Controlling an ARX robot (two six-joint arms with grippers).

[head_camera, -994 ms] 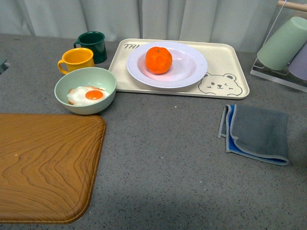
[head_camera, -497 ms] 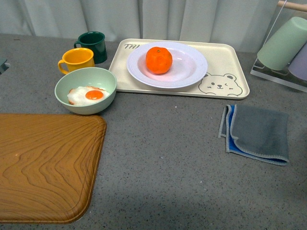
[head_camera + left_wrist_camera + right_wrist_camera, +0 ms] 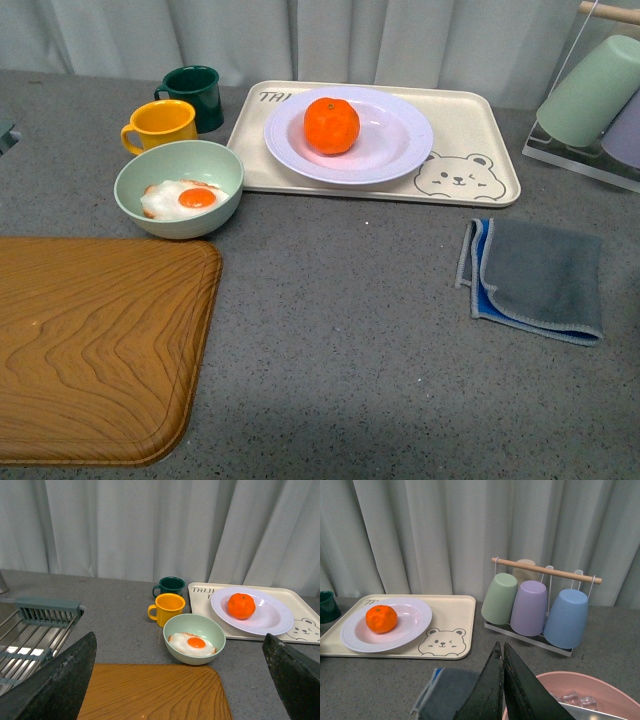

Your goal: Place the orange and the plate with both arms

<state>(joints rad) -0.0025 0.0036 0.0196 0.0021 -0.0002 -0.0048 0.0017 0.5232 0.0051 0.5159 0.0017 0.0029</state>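
Note:
The orange (image 3: 331, 125) rests in the white plate (image 3: 395, 150), left of the plate's middle. The plate sits on a cream bear-print tray (image 3: 470, 170) at the back of the grey table. Both show in the wrist views too: orange (image 3: 241, 605) (image 3: 381, 618), plate (image 3: 272, 620) (image 3: 410, 625). Neither arm shows in the front view. My left gripper (image 3: 182, 680) is open, its fingers (image 3: 60, 680) wide apart over a wooden board, well short of the plate. My right gripper (image 3: 500, 652) is shut on nothing, short of a grey cloth, to the right of the tray.
A pale green bowl (image 3: 178, 188) with a fried egg stands left of the tray, with a yellow mug (image 3: 160, 125) and a dark green mug (image 3: 195, 95) behind. A wooden board (image 3: 95, 350) lies front left, a grey cloth (image 3: 535, 280) at right. Cup rack (image 3: 535, 605), pink basin (image 3: 580, 695), sink rack (image 3: 30, 635).

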